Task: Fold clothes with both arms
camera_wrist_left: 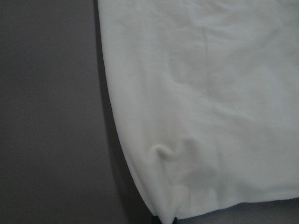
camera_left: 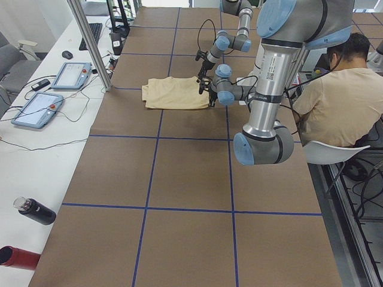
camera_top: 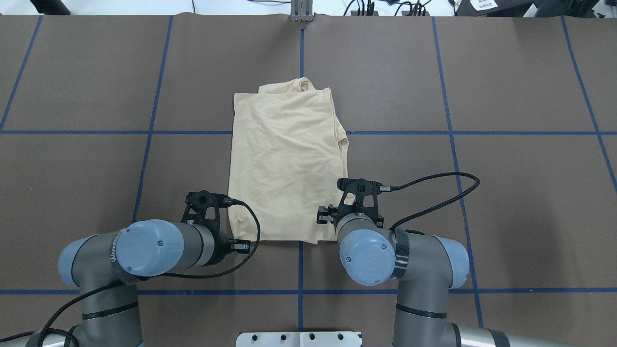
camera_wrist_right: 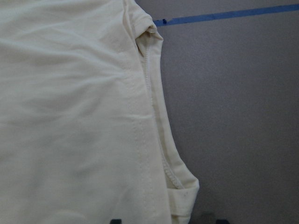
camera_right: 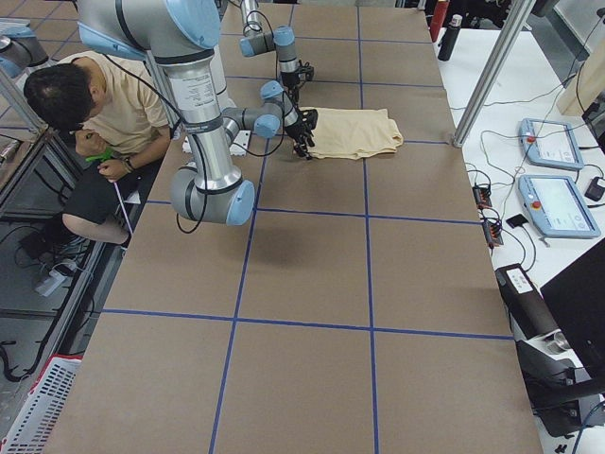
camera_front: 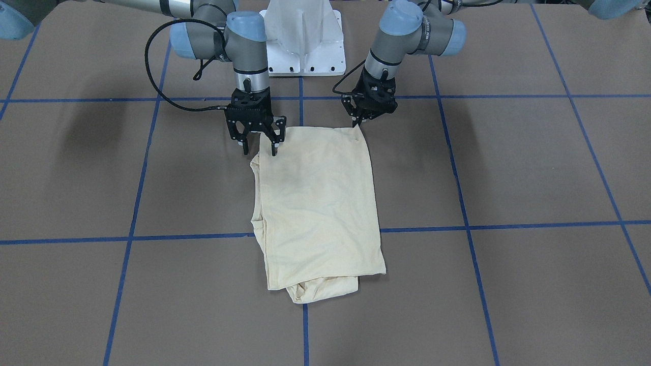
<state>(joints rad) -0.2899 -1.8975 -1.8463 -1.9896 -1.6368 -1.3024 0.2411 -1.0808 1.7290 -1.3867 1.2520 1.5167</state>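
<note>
Front view: the shirt point(camera_front: 315, 203), folded to a long rectangle, lies flat mid-surface point(camera_front: 508, 168). The right pincer point(camera_front: 260, 148) stands wide, its fingers astride one robot-side corner. The left pincer point(camera_front: 357, 122) sits at the other corner; it is closed on the cloth.

Overhead: the near hem lies under both pincers, whose fingers are hidden.

Left wrist view: the corner shows a small pucker, and two dark tips pinch it at the bottom edge.

Right wrist view: two tips stand apart, the seamed corner between them, unpinched.

The step looks like taking both near corners for a crosswise fold. Next, the right should close on all layers, then both should lift together and carry the hem evenly to the far end.
</note>
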